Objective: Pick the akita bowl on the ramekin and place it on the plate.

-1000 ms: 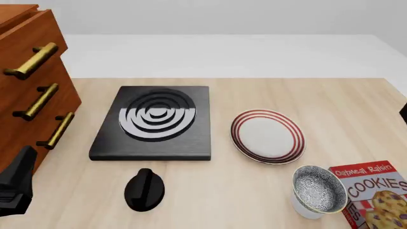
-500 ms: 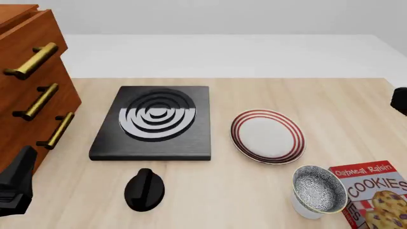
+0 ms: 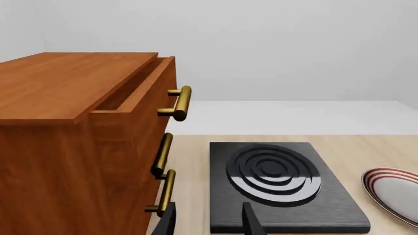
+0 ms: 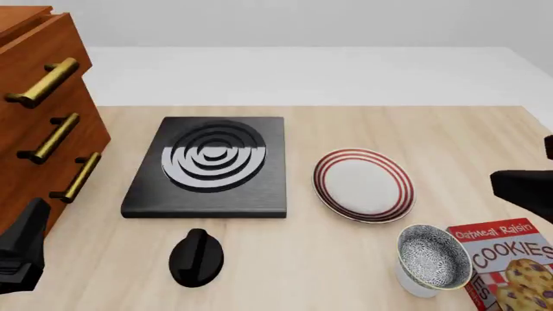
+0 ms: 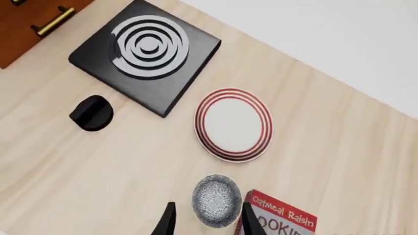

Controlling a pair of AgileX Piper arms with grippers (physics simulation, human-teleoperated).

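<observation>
The akita bowl (image 4: pixel 434 258), speckled grey with a thin white rim, sits on the white ramekin (image 4: pixel 413 284) near the table's front right. From above, the akita bowl (image 5: pixel 217 200) hides the ramekin. The red-ringed plate (image 4: pixel 363 184) lies just beyond it, bare; the plate (image 5: pixel 234 124) also shows in the right wrist view. My right gripper (image 5: pixel 209 223) hovers high above the bowl, open and empty, its fingers straddling the bowl in that view. Its dark body (image 4: pixel 522 184) enters at the right edge. My left gripper (image 3: pixel 209 224) is open and empty, low at the front left by the cabinet.
A black stove (image 4: pixel 207 165) with ring pattern sits at mid-table, with a black knob (image 4: pixel 197 257) in front of it. The wooden drawer cabinet (image 4: pixel 39 123) stands at the left. A cookies box (image 4: pixel 509 262) lies right beside the bowl.
The right arm has come further into the front view from the right edge, now lower and closer to the plate. The left arm and all dishes have stayed put.
</observation>
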